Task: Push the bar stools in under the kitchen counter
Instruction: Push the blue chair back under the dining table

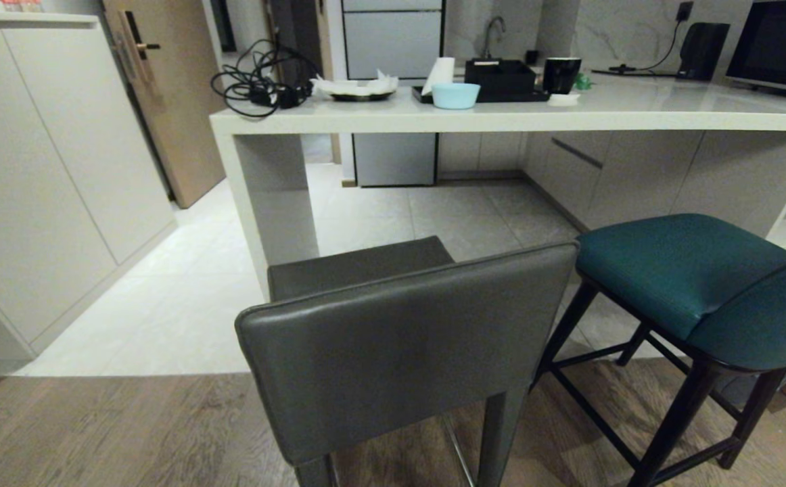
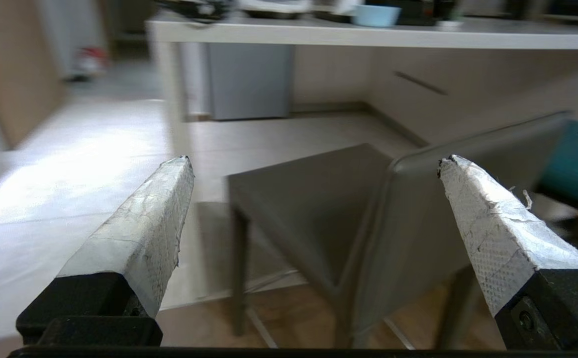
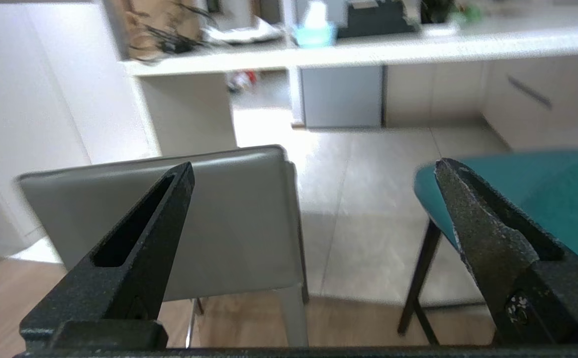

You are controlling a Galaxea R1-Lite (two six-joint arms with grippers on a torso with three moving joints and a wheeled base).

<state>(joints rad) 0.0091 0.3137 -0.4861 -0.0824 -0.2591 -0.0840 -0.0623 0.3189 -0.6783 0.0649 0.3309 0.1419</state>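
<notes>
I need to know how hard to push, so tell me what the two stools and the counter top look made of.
Grey stool: smooth leather or leather-like covering with a soft sheen and a stitched edge seam; matching angular legs.
Teal stool: similar matte upholstery on thin black legs, wood or metal, cannot tell which.
Counter top: a thick, pale, polished slab that reflects light, probably stone or a composite.

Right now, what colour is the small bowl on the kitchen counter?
Light blue; the bowl shows best in the head view.
</notes>
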